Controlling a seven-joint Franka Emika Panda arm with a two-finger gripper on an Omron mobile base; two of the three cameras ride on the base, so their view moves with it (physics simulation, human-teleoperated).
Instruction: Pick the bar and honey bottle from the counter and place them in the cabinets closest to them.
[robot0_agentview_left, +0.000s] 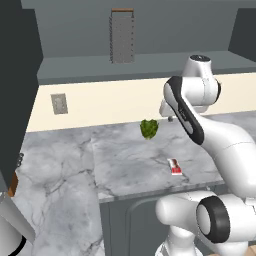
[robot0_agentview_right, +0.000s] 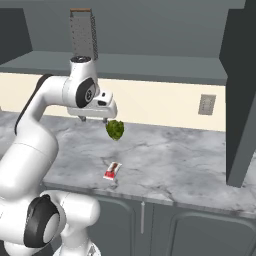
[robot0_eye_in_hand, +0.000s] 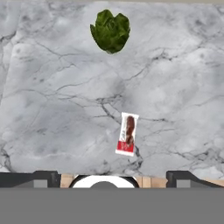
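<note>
My gripper (robot0_agentview_right: 95, 119) hangs high above the bench (robot0_agentview_left: 125, 160), fingers spread wide and empty. The bar (robot0_eye_in_hand: 127, 134) lies flat near the bench's front edge, well apart from the green lump (robot0_eye_in_hand: 110, 30).

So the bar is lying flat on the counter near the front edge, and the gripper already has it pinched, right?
Not pinched. The bar does lie flat on the counter near its front edge, but the gripper is up above the counter, apart from it. The right base view shows the gap; the hand view shows the bar lying free.
</note>
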